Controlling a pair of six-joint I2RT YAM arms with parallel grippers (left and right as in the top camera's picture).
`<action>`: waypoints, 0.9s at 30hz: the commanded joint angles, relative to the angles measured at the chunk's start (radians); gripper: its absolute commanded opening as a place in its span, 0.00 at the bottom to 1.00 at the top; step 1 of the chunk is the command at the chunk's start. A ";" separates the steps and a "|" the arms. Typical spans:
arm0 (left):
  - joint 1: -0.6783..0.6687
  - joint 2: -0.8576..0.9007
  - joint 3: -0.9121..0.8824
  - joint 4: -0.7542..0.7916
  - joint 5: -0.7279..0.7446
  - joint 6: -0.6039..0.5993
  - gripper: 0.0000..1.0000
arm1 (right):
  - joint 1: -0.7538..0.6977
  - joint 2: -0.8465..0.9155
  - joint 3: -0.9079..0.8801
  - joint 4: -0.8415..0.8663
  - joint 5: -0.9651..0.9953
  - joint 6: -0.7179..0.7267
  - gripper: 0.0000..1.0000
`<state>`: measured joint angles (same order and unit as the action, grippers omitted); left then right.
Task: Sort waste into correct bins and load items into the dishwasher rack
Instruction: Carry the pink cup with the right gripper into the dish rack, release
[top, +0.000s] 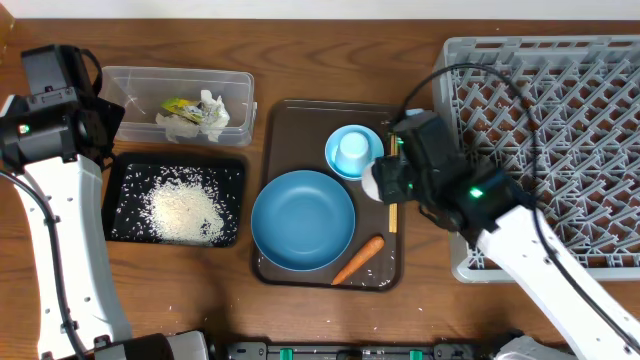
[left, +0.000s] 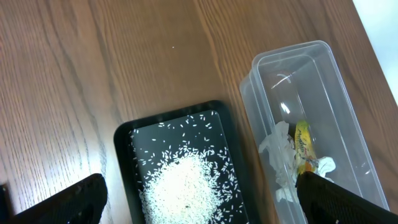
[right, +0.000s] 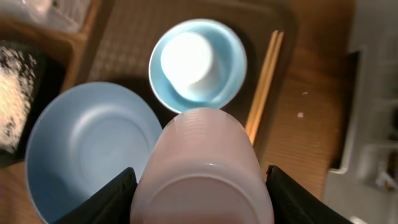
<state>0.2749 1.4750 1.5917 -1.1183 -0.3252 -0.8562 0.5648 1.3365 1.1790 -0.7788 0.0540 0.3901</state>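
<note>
My right gripper (top: 383, 182) (right: 202, 202) is shut on a small white cup (top: 372, 181) (right: 205, 162), held on its side over the right edge of the brown tray (top: 300, 115). A small light-blue bowl (top: 372, 145) (right: 233, 62) holds another white cup (top: 352, 150) (right: 189, 59). The large blue dish (top: 303, 220) (right: 87, 143), carrot (top: 358, 260) and chopsticks (top: 393, 215) (right: 264, 81) lie on the tray. My left gripper (top: 95, 120) (left: 202, 202) is open and empty above the black tray (top: 115, 200) (left: 124, 162) of rice (top: 185, 212) (left: 186, 186). The clear tub (top: 180, 78) (left: 311, 81) holds white paper (top: 195, 122) (left: 280, 155) and the yellow-green wrapper (top: 182, 106) (left: 303, 146).
The grey dishwasher rack (top: 560, 150) (right: 373, 124) stands at the right, next to the brown tray. A few stray rice grains lie on the tray near the carrot and on the table in front of the black tray.
</note>
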 joint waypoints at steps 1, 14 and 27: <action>0.005 0.003 -0.004 -0.001 -0.024 0.013 0.99 | -0.048 -0.093 0.019 -0.008 0.097 0.002 0.43; 0.005 0.003 -0.004 -0.001 -0.024 0.013 0.99 | -0.647 -0.249 0.019 0.055 0.266 -0.026 0.43; 0.005 0.003 -0.004 -0.001 -0.024 0.013 0.99 | -1.254 0.036 0.019 0.241 -0.054 -0.048 0.49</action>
<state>0.2749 1.4750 1.5917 -1.1183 -0.3256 -0.8562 -0.6407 1.3212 1.1831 -0.5407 0.1001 0.3672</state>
